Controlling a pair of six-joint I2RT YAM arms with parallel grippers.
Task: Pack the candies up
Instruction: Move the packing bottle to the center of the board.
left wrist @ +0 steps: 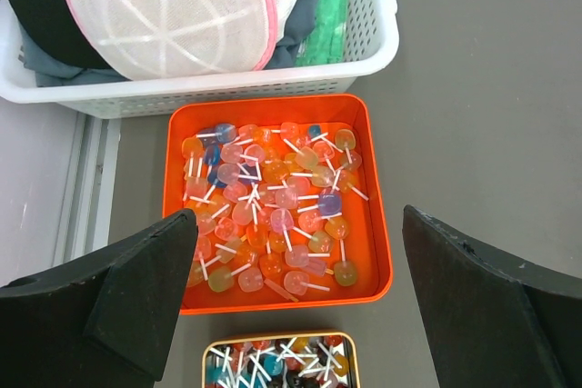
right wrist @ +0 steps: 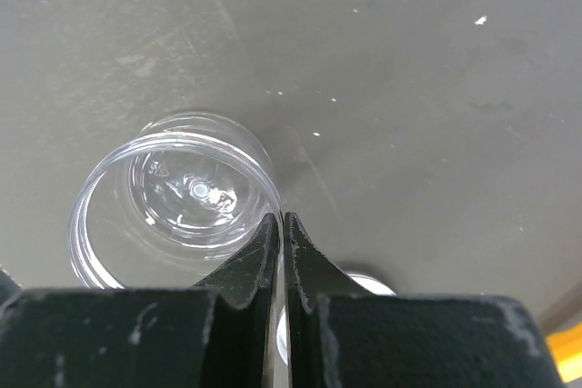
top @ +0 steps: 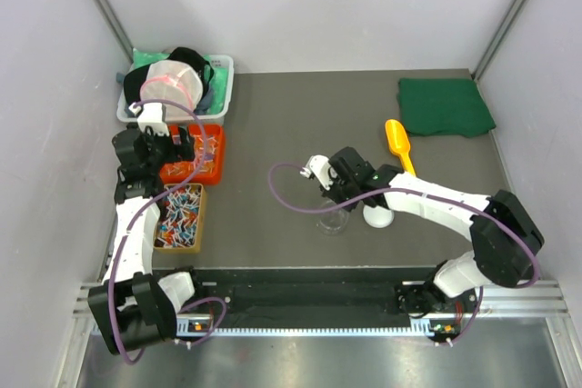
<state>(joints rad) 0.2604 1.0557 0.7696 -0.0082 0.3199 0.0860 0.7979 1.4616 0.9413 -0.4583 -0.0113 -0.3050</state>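
We saw L gripper [left wrist: 297, 223] splayed over orange lollipop tray [left wrist: 273, 104] mid-frame, R gripper [right wrist: 278, 221] clenched at rim of clear jar [right wrist: 173, 190].

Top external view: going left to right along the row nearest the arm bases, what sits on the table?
First the tan box holding the candies → clear jar → white lid.
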